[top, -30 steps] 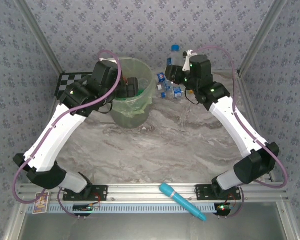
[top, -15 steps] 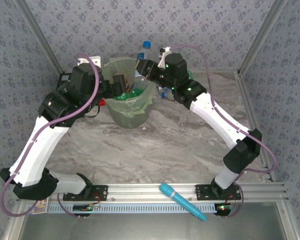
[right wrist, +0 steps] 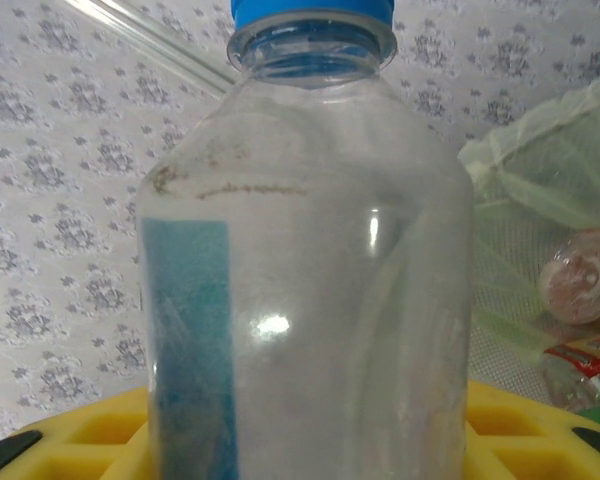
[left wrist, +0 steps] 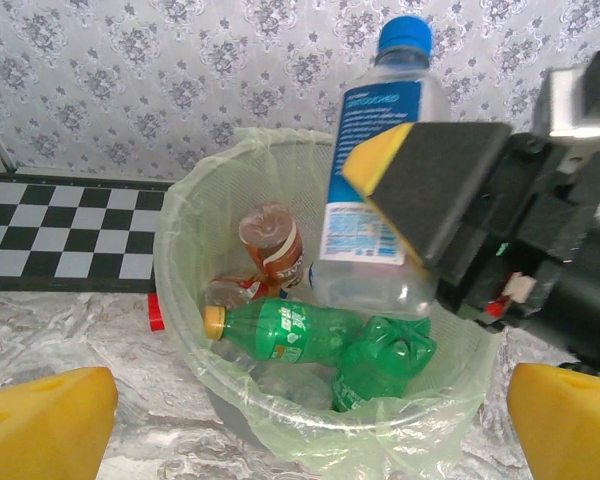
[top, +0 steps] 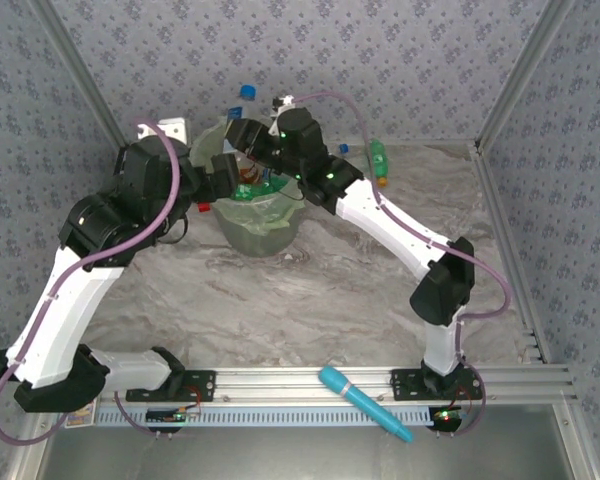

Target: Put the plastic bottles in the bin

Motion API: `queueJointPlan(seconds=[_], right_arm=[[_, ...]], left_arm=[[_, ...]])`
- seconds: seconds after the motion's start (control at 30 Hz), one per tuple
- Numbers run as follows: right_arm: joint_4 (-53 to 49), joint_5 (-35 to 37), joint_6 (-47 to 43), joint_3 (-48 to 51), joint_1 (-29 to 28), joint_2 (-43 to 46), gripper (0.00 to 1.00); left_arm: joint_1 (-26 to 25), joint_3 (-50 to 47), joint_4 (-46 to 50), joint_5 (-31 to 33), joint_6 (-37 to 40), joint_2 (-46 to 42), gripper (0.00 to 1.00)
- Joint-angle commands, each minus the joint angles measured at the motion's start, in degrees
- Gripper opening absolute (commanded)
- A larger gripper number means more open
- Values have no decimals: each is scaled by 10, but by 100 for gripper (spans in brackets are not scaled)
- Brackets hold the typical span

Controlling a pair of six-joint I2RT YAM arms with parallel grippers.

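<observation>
My right gripper (top: 246, 134) is shut on a clear plastic bottle (left wrist: 378, 200) with a blue label and blue cap. It holds the bottle upright above the far right side of the bin (top: 262, 222), a pale-green bucket with a liner bag over its rim (left wrist: 185, 225). In the right wrist view the bottle (right wrist: 310, 270) stands between the yellow pads (right wrist: 70, 435). Inside the bin lie two green bottles (left wrist: 298, 330), a crushed one (left wrist: 385, 360) among them, and a brown one (left wrist: 270, 240). My left gripper (left wrist: 300, 445) is open at the bin's near left side, nothing between its fingers (left wrist: 40, 425).
A green bottle (top: 378, 158) lies on the table to the right of the bin. A small red block (left wrist: 156, 311) and a checkered mat (left wrist: 70, 225) sit left of the bin. A cyan pen-shaped stick (top: 365, 403) rests on the front rail.
The right arm has swung left, carrying the bottle from the back right of the table to above the bin. The left gripper has pulled back out of the bin toward the left.
</observation>
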State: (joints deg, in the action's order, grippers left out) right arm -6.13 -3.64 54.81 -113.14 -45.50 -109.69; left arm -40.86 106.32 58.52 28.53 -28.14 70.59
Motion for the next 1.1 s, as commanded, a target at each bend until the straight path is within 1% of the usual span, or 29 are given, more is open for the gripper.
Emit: queueJointPlan(seconds=[0.0, 0.03, 0.07, 0.13, 0.2, 0.23, 0.6, 0.9, 1.07], right_arm=[[-37, -10, -15, -43, -12, -22, 52], [-47, -14, -21, -52, -14, -29, 54], [-65, -18, -26, -64, -15, -37, 59], [-103, -26, -34, -94, -16, -53, 72], [-130, -28, -41, -113, -17, -60, 98], [-133, -28, -45, -113, -16, -60, 100], [-128, 11, -79, -71, -14, -14, 100], [-121, 21, -97, -29, 11, 38, 100], [-125, 37, -114, 14, 38, 87, 100]], left_arm=[[5, -3, 6, 18, -2, -17, 100], [4, -4, 7, 18, -2, -18, 100], [4, -6, 8, 19, -2, -20, 100], [5, -7, 8, 19, -1, -22, 100], [5, -9, 9, 20, -1, -23, 100], [5, -10, 9, 19, -1, -24, 100], [5, -14, 9, 21, -2, -32, 100], [4, -16, 7, 21, -3, -33, 100], [5, -16, -5, -1, -2, -23, 100]])
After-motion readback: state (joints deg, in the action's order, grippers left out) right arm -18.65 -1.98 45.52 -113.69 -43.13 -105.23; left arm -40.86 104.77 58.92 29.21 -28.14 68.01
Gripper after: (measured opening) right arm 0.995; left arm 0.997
